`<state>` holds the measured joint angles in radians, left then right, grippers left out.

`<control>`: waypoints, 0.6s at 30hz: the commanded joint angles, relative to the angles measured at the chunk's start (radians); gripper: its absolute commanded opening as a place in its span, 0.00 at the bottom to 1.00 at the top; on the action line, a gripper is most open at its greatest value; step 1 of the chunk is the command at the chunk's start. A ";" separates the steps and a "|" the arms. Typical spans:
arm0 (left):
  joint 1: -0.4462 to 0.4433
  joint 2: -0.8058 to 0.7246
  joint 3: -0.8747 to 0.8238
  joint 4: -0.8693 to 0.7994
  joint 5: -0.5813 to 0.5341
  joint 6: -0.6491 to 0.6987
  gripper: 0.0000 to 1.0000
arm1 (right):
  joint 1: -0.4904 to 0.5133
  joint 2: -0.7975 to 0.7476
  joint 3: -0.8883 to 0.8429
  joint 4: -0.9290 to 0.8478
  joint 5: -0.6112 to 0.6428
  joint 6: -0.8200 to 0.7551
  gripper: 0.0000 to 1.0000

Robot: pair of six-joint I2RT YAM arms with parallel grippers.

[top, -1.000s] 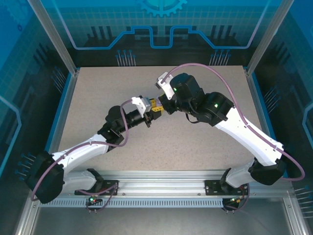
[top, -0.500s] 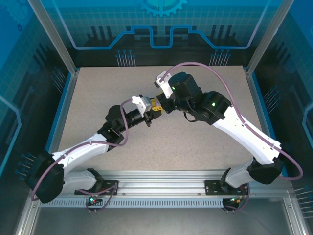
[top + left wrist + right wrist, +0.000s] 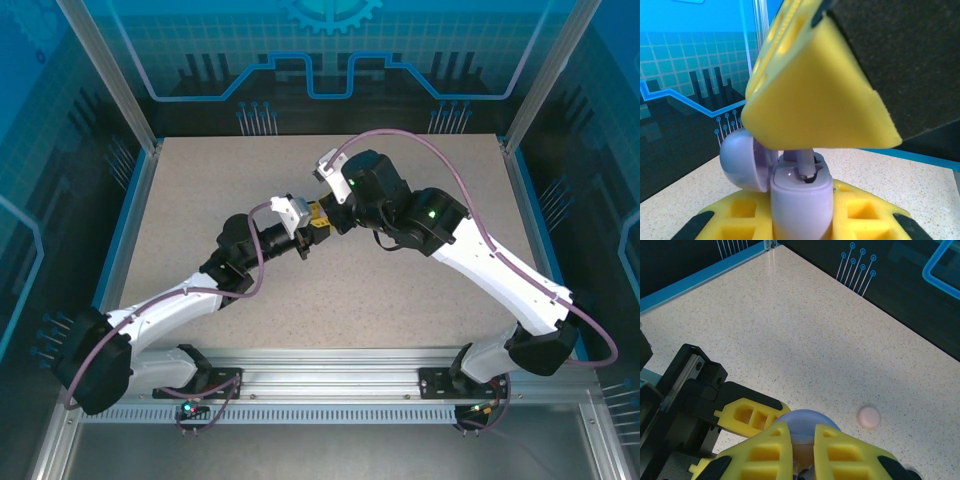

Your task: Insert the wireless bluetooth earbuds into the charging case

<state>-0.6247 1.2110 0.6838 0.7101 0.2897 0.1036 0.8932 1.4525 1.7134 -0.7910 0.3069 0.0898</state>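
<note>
A lilac charging case (image 3: 801, 200) stands upright in my left gripper (image 3: 801, 220), which is shut on it, with its round lid (image 3: 742, 157) swung open to the left. A lilac earbud's stem (image 3: 806, 161) points down, its tip in the slot on top of the case. One yellow finger (image 3: 815, 100) of my right gripper hangs directly above it. In the right wrist view my right gripper (image 3: 801, 432) is shut on the earbud, just over the domed lid (image 3: 807, 420). Both grippers meet at mid-table (image 3: 318, 220).
A small pink round object (image 3: 869, 417) lies on the speckled table (image 3: 400, 300) beyond the case. The left gripper's black and yellow finger (image 3: 747, 415) sits close on the left. Blue walls and metal posts border the table at the back and sides.
My right arm has edged slightly left, toward the left gripper. The left arm and the case have stayed still.
</note>
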 commanded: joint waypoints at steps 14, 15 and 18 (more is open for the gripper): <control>0.000 -0.014 0.040 0.058 0.014 -0.009 0.00 | -0.010 -0.009 -0.043 -0.008 -0.078 0.007 0.13; 0.001 -0.014 0.039 0.058 0.014 -0.009 0.00 | -0.008 -0.005 -0.042 -0.008 -0.081 0.008 0.13; 0.001 -0.013 0.039 0.058 0.014 -0.012 0.00 | -0.005 0.013 -0.034 -0.012 -0.090 0.006 0.14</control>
<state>-0.6247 1.2110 0.6838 0.7052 0.2893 0.1036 0.8829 1.4441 1.6875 -0.7864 0.2680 0.0963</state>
